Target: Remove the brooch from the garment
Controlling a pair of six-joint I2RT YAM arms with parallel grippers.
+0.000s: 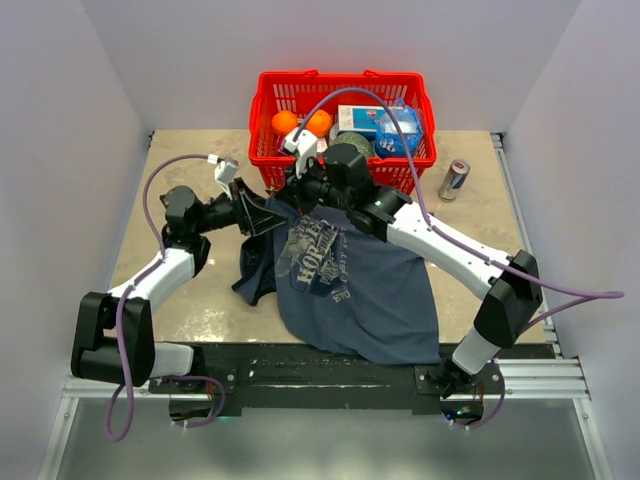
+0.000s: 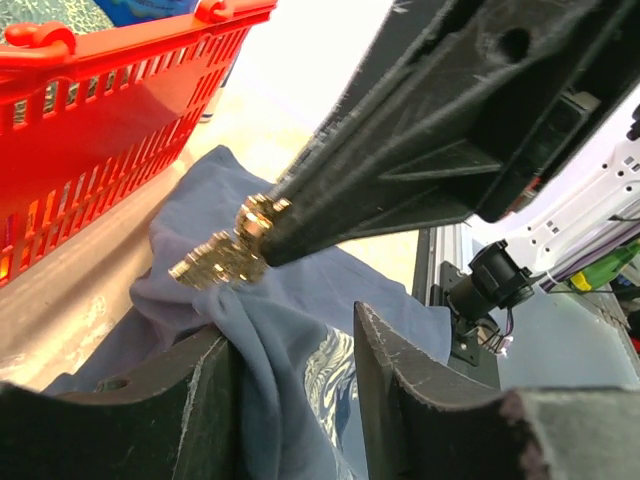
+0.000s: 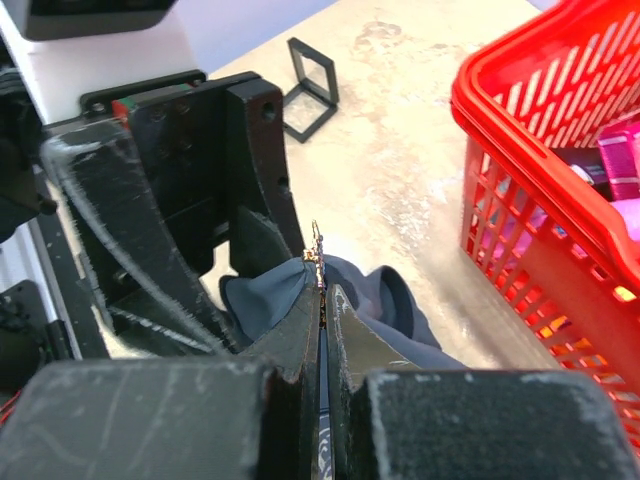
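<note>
A blue printed T-shirt (image 1: 360,290) lies in the middle of the table, its top left part lifted. A small gold brooch (image 2: 225,255) is pinned at the lifted fold, and shows edge-on in the right wrist view (image 3: 317,250). My right gripper (image 3: 325,290) is shut on the brooch, and its black fingers (image 2: 300,215) reach in from the upper right. My left gripper (image 2: 295,335) sits just below the brooch, part open around a fold of the shirt (image 2: 260,370). In the top view both grippers meet at the shirt's raised corner, the left (image 1: 268,215) and the right (image 1: 292,195).
A red basket (image 1: 340,76) with oranges (image 1: 287,122) and boxes stands right behind the grippers, close to the right gripper (image 3: 540,200). A can (image 1: 454,180) stands to the basket's right. A small black frame (image 3: 310,85) lies on the table.
</note>
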